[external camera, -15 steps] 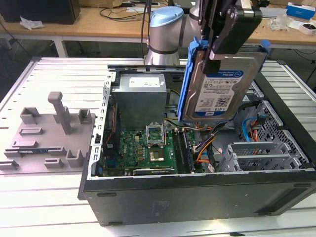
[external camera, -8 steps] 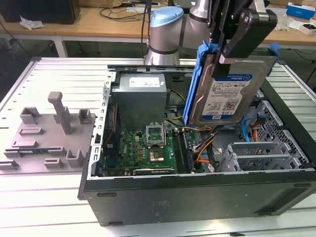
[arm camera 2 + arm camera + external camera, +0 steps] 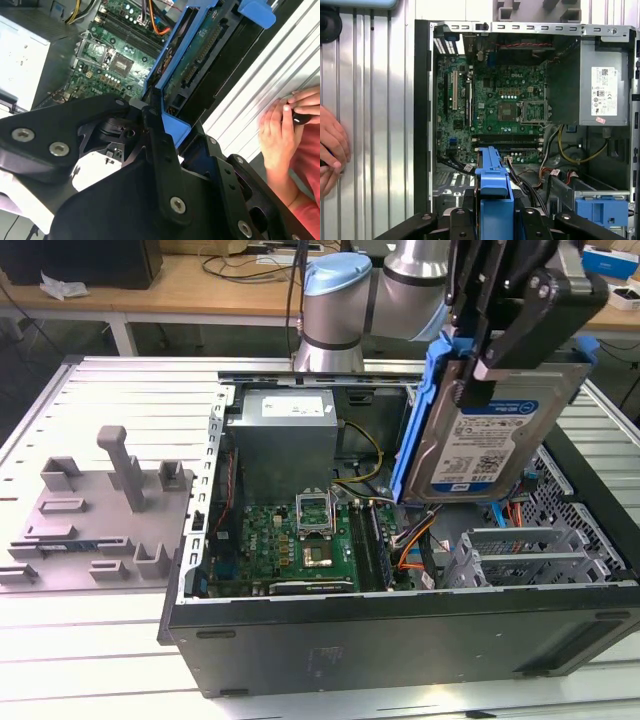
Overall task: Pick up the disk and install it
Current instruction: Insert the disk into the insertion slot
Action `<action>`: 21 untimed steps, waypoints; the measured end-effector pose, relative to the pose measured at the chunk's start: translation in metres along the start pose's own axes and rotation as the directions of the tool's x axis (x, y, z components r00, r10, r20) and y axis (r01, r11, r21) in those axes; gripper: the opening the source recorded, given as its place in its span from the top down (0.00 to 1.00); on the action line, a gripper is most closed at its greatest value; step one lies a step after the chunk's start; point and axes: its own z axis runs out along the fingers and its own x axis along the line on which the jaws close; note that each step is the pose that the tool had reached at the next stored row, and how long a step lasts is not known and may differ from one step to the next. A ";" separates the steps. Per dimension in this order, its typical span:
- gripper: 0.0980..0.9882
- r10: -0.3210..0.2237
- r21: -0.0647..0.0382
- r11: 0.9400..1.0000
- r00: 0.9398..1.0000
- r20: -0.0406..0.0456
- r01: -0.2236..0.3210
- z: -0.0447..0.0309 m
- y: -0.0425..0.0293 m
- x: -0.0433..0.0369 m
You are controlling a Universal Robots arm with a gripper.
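Our gripper [image 3: 478, 380] is clamped on the disk [image 3: 495, 445], which hangs on edge just below it, above the open computer case [image 3: 400, 635]. We're mid-carry; we judge installing calls for lining it up with the drive bay [image 3: 515, 555] beneath.

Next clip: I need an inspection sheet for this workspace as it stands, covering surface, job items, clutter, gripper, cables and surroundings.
Surface: ribbed metal table carrying an open computer case.
Job's things: the disk in its blue bracket, held upright above the case's drive cage; not installed.
Clutter: grey fixture plate with grey blocks, on the exterior view's left of the case.
Gripper: gripper shut on the disk's upper edge.
Cables: orange and mixed wires beside the motherboard; yellow wires near the power supply.
Surroundings: wooden bench behind the table; a person's hands beside the case.
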 end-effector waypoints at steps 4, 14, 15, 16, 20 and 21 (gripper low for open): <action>0.70 0.000 0.000 1.000 1.000 0.000 0.000 0.0006 -0.0123 0.0048; 0.70 0.000 0.000 1.000 1.000 -0.002 0.000 0.0017 -0.0375 0.0096; 0.70 0.000 0.000 1.000 1.000 -0.002 0.000 0.0018 -0.0396 0.0099; 0.70 0.000 0.000 1.000 1.000 -0.002 0.000 0.0021 -0.0447 0.0107; 0.70 0.000 0.000 1.000 1.000 -0.003 0.000 0.0027 -0.0555 0.0123; 0.70 0.000 0.000 1.000 1.000 -0.003 0.000 0.0029 -0.0587 0.0127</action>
